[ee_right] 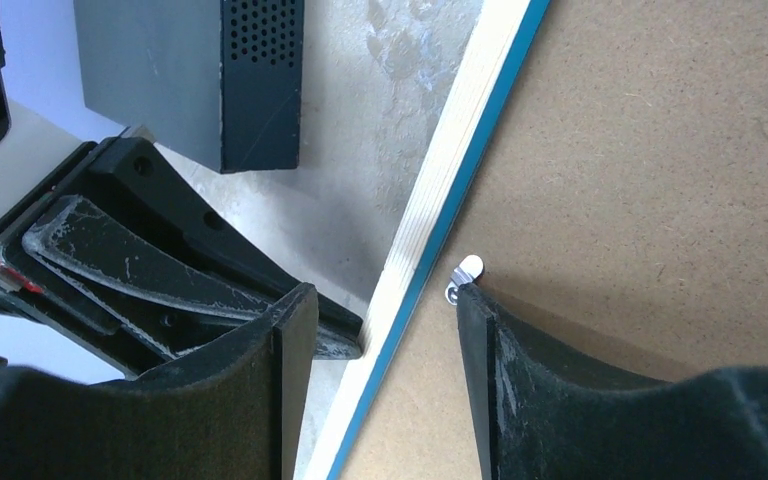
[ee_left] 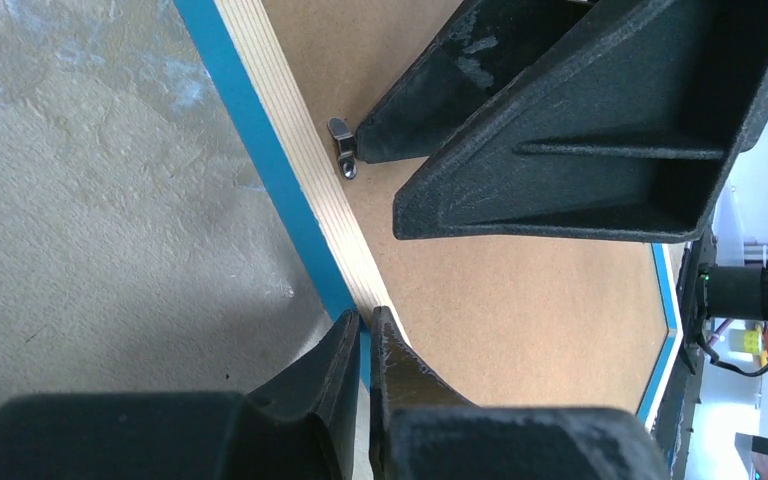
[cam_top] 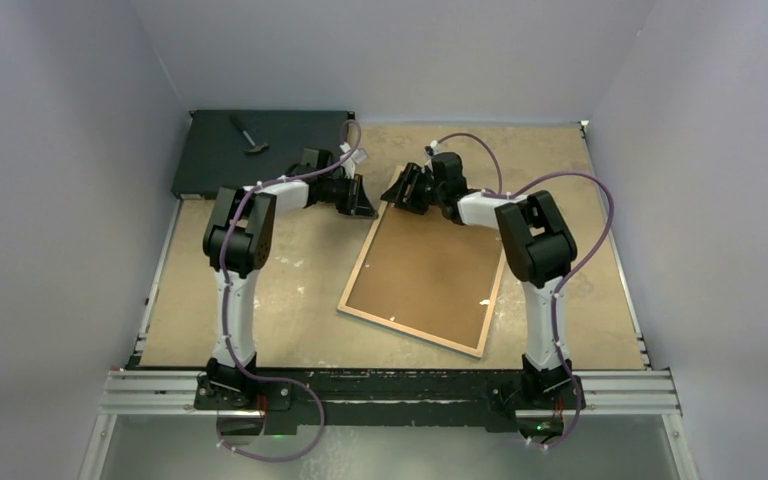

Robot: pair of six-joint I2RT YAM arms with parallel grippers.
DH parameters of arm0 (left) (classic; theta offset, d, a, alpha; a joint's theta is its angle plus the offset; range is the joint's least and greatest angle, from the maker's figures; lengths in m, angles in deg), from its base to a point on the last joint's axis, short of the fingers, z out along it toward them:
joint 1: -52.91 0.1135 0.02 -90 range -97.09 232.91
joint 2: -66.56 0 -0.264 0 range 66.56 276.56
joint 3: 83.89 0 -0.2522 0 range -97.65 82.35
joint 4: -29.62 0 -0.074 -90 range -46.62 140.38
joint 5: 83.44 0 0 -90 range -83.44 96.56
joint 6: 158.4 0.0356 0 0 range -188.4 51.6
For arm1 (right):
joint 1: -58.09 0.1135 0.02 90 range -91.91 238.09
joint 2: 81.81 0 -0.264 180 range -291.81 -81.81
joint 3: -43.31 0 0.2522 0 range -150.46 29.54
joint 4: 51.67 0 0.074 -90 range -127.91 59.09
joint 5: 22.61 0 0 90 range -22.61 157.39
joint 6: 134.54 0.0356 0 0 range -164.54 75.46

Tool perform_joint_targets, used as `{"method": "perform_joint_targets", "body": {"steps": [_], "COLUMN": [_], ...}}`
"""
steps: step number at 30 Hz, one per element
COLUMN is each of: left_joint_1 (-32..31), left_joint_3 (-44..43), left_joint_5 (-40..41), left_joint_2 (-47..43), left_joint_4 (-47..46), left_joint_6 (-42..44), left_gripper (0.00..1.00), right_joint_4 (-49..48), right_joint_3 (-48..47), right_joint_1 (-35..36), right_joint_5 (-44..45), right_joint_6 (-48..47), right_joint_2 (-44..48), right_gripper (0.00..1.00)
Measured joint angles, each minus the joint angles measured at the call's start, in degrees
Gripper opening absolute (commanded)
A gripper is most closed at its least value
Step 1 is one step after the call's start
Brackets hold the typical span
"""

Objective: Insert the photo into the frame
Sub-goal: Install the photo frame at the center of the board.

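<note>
Two grippers crowd the far left corner of the frame point(cam_top: 410, 331), which lies face down and a little askew on the table point(cam_top: 290, 300), bare wood rim up and its blue front showing only as a thin line along the edge. The left gripper point(ee_left: 365, 335) has its fingers pressed together on that rim, resting against the outer side of the narrow wood-and-blue edge. The right gripper point(ee_right: 385, 295) stands spread across the same rim, one finger outside the frame and the other tip touching a small metal turn clip point(ee_right: 467, 268) on the brown backing panel point(cam_top: 425, 270). I cannot see the photo anywhere; it may be under the panel, but nothing shows it. A black box point(cam_top: 260, 160) sits at the far left, clear of the work.

The frame looks light and stiff, so I would expect it to skate on the board if pushed. The rim is the sensible place to hold it, and the closed fingertips should steady it. The clip is tiny and will likely need a careful sideways nudge.
</note>
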Motion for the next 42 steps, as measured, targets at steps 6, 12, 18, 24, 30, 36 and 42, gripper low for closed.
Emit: {"method": "perform_joint_targets", "body": {"steps": [6,12,18,24,30,36,42], "left_joint_1": [0.02,0.04,0.2,1.2,1.53,1.51,1.09], "left_joint_3": [0.5,0.55,0.68,0.98,0.98,0.98,4.94], "left_joint_5": [0.07,0.02,-0.17,-0.15,-0.15,-0.24,-0.66], "left_joint_2": [-0.31,-0.33,-0.35,-0.74,-0.76,-0.87,-3.21], "left_joint_4": [-0.46,-0.42,-0.42,0.17,0.24,0.57,0.11], "left_joint_6": [0.07,0.44,0.48,0.94,1.53,2.03,2.01], "left_gripper": [0.0,0.0,0.0,0.0,0.0,0.0,0.0], "right_joint_4": [-0.59,-1.79,-1.9,0.68,4.07,5.33,8.33], "right_joint_3": [0.0,0.0,-0.26,-5.9,-9.46,-9.97,-11.89], "right_joint_1": [0.66,1.05,1.03,0.7,0.61,0.61,0.81], "right_joint_5": [1.97,2.64,1.86,-3.54,-6.58,-8.2,-10.75], "right_joint_6": [1.2,1.55,1.16,-1.7,-6.54,-10.64,-12.13], "right_joint_2": [0.0,-0.37,-0.66,-4.15,-5.68,-5.62,-5.84], "right_gripper": [0.56,0.56,0.56,0.56,0.55,0.6,0.61]}}
